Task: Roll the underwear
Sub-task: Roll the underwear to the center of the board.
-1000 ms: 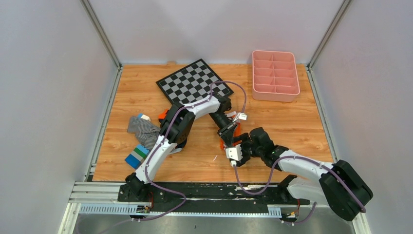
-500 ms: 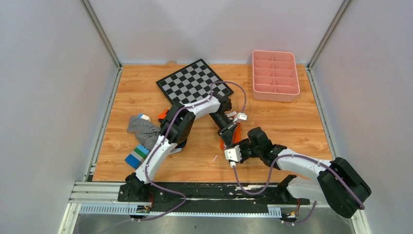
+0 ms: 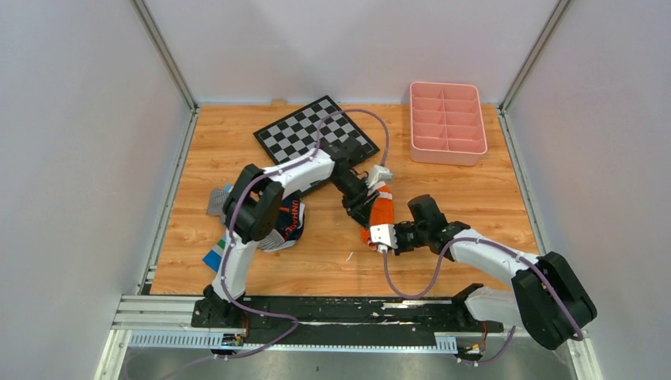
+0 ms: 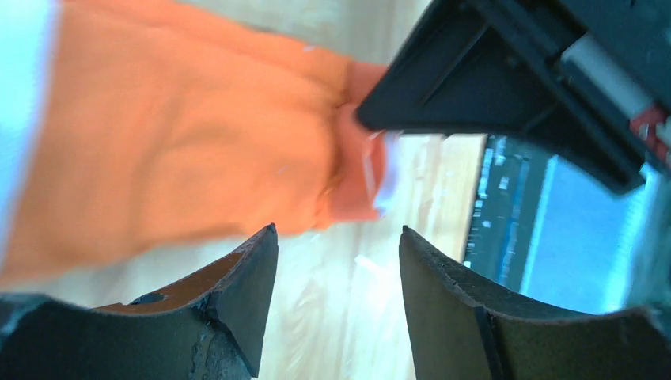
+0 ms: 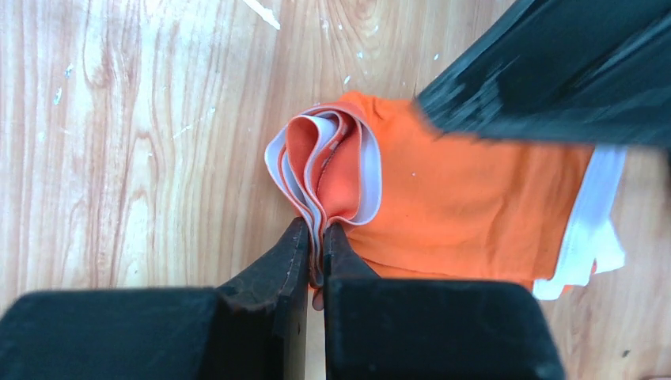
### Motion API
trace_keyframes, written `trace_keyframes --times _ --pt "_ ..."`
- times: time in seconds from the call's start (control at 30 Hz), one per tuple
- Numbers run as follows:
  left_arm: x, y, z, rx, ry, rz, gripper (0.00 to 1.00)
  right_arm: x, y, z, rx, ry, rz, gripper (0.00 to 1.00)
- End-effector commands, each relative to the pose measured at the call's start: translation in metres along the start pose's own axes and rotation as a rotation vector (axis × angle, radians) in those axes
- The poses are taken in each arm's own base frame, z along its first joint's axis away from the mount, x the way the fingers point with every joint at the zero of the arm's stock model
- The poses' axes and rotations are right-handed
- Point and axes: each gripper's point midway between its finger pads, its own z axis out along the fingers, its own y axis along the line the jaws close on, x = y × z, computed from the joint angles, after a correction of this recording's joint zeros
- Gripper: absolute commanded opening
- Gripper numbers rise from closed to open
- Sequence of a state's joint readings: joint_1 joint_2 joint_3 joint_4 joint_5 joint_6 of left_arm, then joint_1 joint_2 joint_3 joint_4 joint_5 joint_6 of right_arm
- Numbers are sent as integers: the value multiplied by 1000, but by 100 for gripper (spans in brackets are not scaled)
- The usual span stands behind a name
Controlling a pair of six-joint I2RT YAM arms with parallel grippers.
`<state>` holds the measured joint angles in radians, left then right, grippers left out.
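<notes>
Right gripper (image 5: 315, 237) on underwear (image 5: 475, 198), long axis near-far.

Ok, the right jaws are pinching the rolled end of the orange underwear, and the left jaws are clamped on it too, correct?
Not quite: the left jaws stand open, off the orange underwear, as the left wrist view shows. The right jaws do pinch its rolled end.

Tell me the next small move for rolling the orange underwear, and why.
Probably have the right gripper roll its pinched edge over onto the flat fabric. It is shut on the underwear at the curled white-banded end; the left gripper is open, holding nothing.
</notes>
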<state>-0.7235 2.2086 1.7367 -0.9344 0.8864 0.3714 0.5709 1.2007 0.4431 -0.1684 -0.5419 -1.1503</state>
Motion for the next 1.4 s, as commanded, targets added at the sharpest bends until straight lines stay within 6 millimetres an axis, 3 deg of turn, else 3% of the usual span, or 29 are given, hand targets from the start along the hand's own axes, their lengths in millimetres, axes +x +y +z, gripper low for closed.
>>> trace_keyframes --times 0.0,0.03,0.23,0.4,0.47,0.5,0.57,0.63,0.67,0.73,0.77,0.8,0.93,1.07,1.17,1.27,1.37 --pt "-32 26 -72 -304 -168 96 65 -6 13 -10 -104 -57 165 0" --pt "-36 27 -85 -363 -205 123 65 -8 10 -11 -105 -63 177 0" --pt "-12 49 -141 -667 -313 127 65 -9 8 -14 -182 -82 316 0" --pt "-13 52 -221 -1079 -470 171 64 1 0 -6 -305 -58 523 0" --pt "-14 54 -243 -1181 -463 133 79 11 -4 -2 -364 -25 634 0" --pt "-9 61 -253 -1249 -481 47 94 16 -11 1 -381 -20 688 0" --pt "5 68 -269 -1340 -479 -100 100 30 -12 4 -420 7 803 0" --pt "4 64 -260 -1252 -473 -114 100 42 -15 8 -440 34 895 0" --pt "-5 52 -246 -1134 -476 -72 97 48 -18 10 -437 50 938 0" --pt "-18 19 -213 -889 -463 107 74 59 -20 14 -441 71 1004 0" --pt "-26 3 -203 -850 -461 218 69 64 -22 15 -445 83 1044 0" --pt "-24 -4 -192 -857 -424 311 67 67 -24 16 -449 88 1074 0" --pt "4 -15 -114 -784 -85 703 57 74 -26 22 -486 123 1166 0" --pt "10 -35 -45 -577 72 969 55 76 -28 24 -507 139 1199 0" --pt "0 -53 -7 -492 98 1079 57 77 -27 25 -519 149 1218 0" --pt "-9 -57 21 -485 128 1174 60 78 -26 26 -540 159 1238 0" --pt "-15 -40 34 -532 143 1228 60 78 -26 26 -549 161 1244 0"
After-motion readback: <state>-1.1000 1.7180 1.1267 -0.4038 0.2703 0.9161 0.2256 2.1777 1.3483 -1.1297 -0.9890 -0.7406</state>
